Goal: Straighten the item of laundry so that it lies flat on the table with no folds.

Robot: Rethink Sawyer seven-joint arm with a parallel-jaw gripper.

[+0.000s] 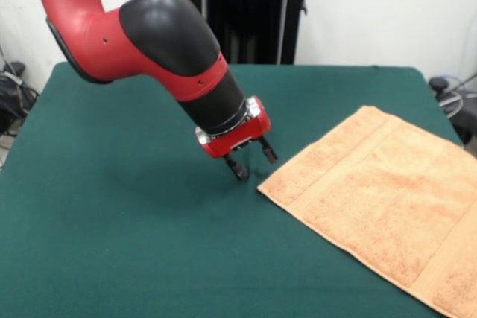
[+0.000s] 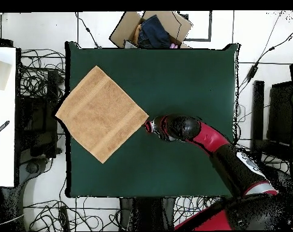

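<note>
The peach-orange towel lies spread flat on the green table, turned like a diamond, at the right of the front view; its right part runs past the table's edge. In the overhead view the towel lies at the table's left side, one corner over the left edge. My gripper hangs just above the bare table, close to the towel's left corner in the front view. Its two fingers stand apart and hold nothing. In the overhead view the gripper sits right beside the towel's right corner.
An open cardboard box with dark clothes stands off the table's far edge in the overhead view. Cables lie on the floor around the table. A white surface stands to the left. The robot's black pedestal stands behind the table.
</note>
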